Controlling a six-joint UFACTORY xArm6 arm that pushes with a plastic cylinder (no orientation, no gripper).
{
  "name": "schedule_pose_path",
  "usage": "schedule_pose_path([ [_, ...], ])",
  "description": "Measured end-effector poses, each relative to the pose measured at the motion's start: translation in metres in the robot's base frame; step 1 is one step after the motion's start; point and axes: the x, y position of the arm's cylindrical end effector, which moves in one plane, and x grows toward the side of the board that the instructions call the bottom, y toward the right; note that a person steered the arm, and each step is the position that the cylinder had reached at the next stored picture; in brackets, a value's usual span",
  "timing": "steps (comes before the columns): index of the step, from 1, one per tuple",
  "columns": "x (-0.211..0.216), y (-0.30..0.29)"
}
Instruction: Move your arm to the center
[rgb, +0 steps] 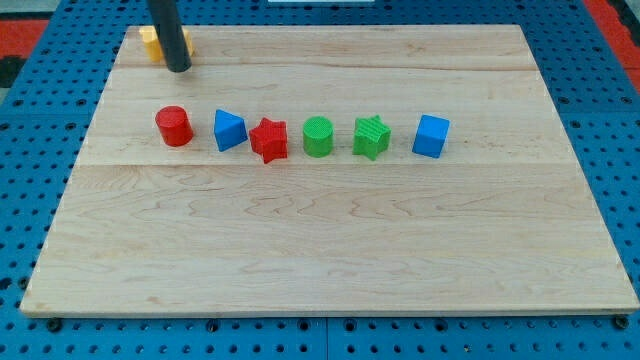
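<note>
- Nearest the camera: bare wooden board (330, 270), wide open room toward 6 o'clock.
- My tip (179, 68) parked far out at 11 o'clock, touching or just beside a yellow block (150, 42); no jaws, just a rod.
- Row of red cylinder (174, 126), blue triangle (229, 130), red star (268, 139), green cylinder (318, 136), green star (371, 136), blue cube (431, 135) barring the straight path; likely a detour needed.

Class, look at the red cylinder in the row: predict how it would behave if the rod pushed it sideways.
The red cylinder stands upright on its flat end and looks squat, so it would probably slide rather than tip or roll. The wooden board looks smooth, so it should move easily. My tip is beyond it, apart.
</note>
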Motion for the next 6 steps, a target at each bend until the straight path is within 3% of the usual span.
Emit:
schedule_pose_path([
  [1, 0.036, -0.052],
  [3, 0.041, -0.071],
  [4, 0.030, -0.029],
  [6, 0.041, 0.109],
])
